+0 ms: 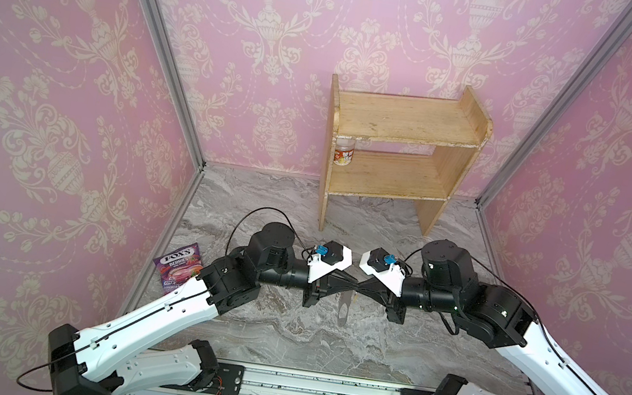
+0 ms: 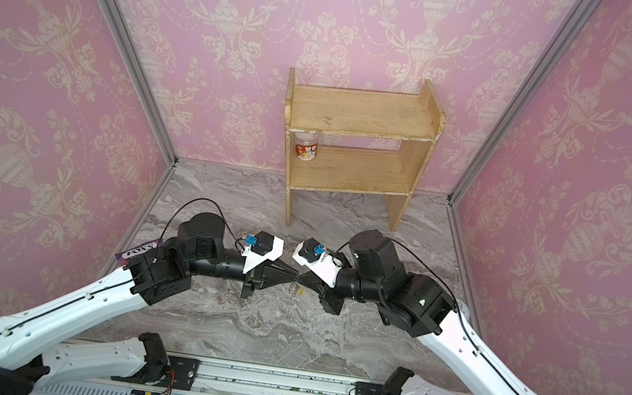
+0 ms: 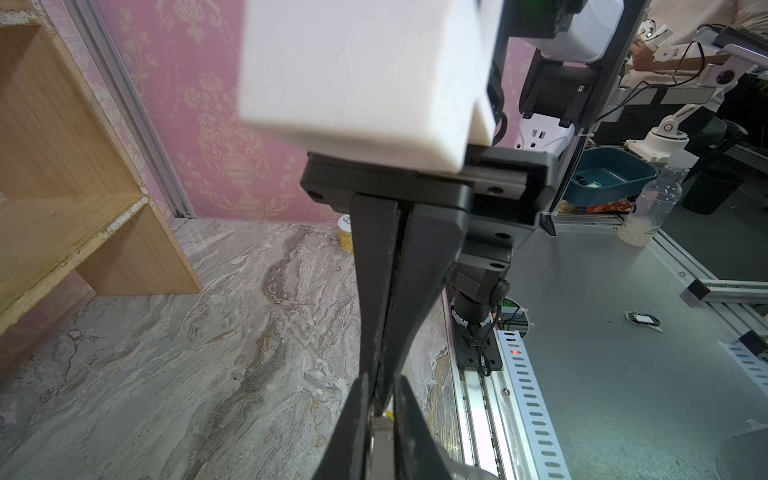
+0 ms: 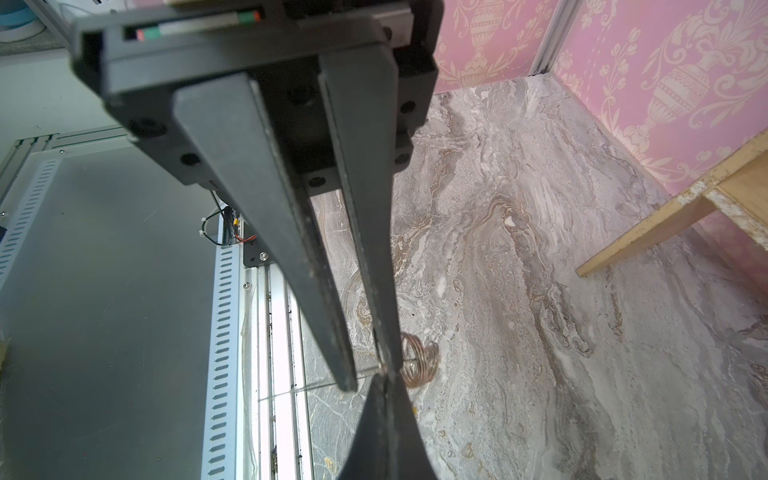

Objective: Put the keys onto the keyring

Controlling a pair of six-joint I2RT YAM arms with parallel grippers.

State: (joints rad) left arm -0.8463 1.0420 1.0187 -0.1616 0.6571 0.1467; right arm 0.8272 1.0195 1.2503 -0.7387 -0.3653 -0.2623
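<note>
Aloft, the keyring (image 3: 381, 444) sits within the right pincer (image 4: 369, 377).

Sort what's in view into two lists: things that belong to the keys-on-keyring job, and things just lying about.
Job: keyring with its rings; yellow key tag, only a sliver showing; left gripper; right gripper.
Lying about: Fox's Berries sweets bag; wooden shelf; jar on its lower board; small can by the wall.
</note>
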